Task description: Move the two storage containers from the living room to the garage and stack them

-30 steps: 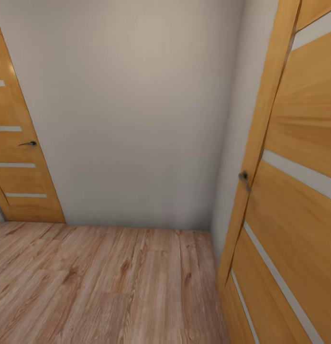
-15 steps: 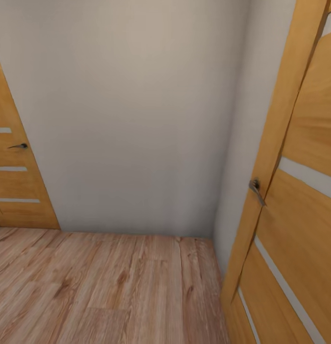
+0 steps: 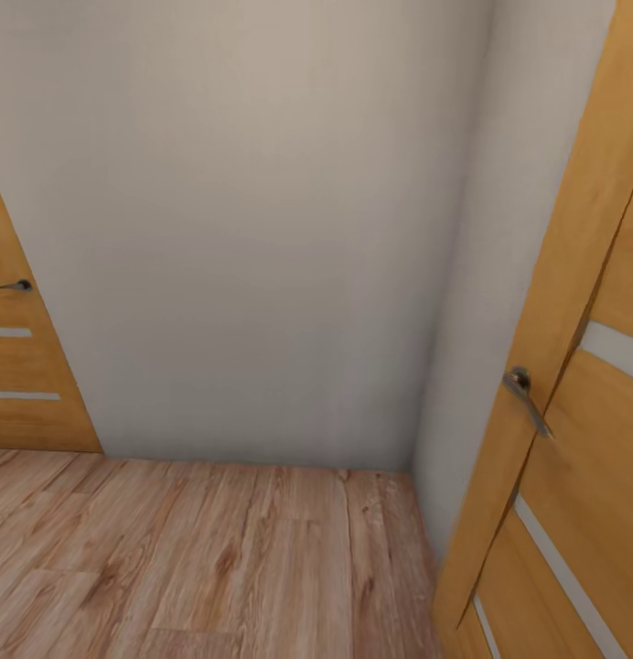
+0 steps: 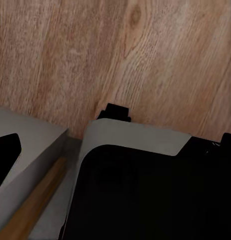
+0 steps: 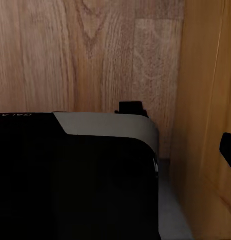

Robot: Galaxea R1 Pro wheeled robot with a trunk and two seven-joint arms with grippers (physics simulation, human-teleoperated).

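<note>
A plain beige wall fills the head view, meeting light wood plank flooring. An orange wooden door with a metal handle crowds the right; another door stands left. The robot's base overhangs the planks. Gripper openings cannot be told; the containers' whereabouts cannot be told either.

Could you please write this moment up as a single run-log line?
phase: in transit | floor: light wood planks | ahead: plain wall | right: wooden door, lever handle | left: second door | containers: unseen | claws: state unclear
</note>
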